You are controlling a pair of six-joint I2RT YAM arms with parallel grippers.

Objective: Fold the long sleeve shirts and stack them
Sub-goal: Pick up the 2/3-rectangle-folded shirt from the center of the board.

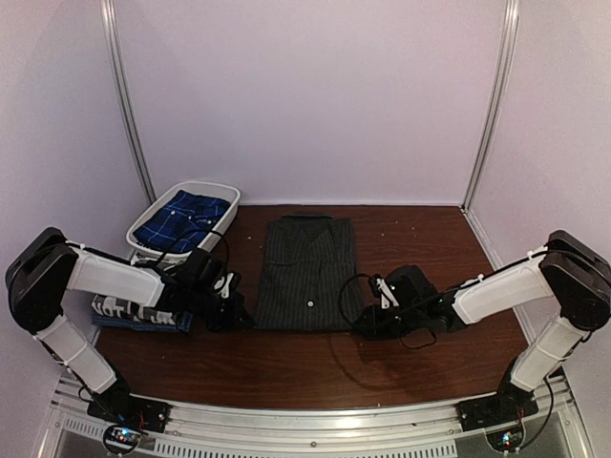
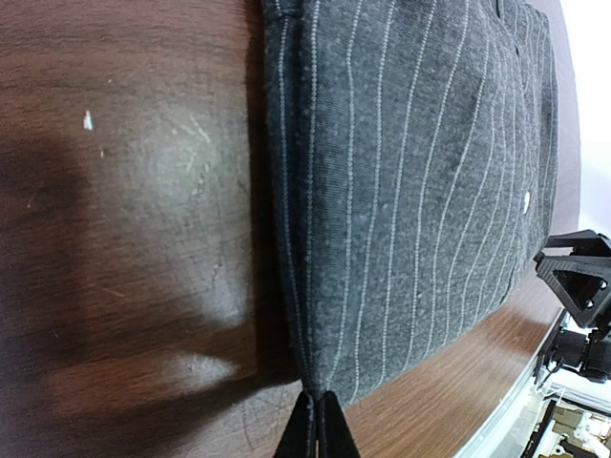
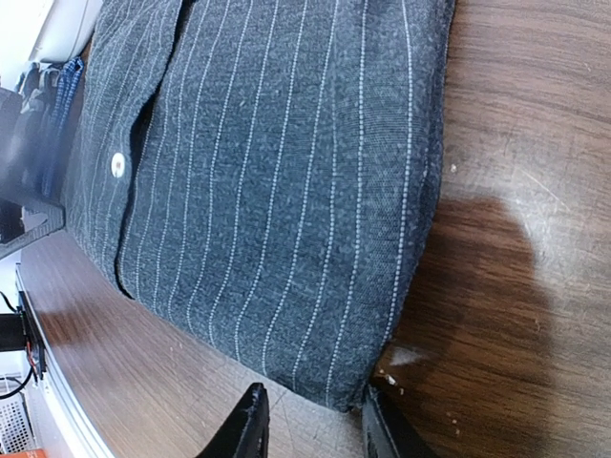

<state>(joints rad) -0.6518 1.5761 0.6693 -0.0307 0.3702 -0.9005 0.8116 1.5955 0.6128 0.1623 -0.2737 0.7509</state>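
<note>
On shirt (image 2: pixel 410 191), closed left end effector (image 2: pixel 316 425)

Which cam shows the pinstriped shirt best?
Top external: the whole folded pinstriped shirt is in frame, collar to hem. Left wrist shows only its near left corner, left side and a button; right wrist, its near right corner and a button.
</note>
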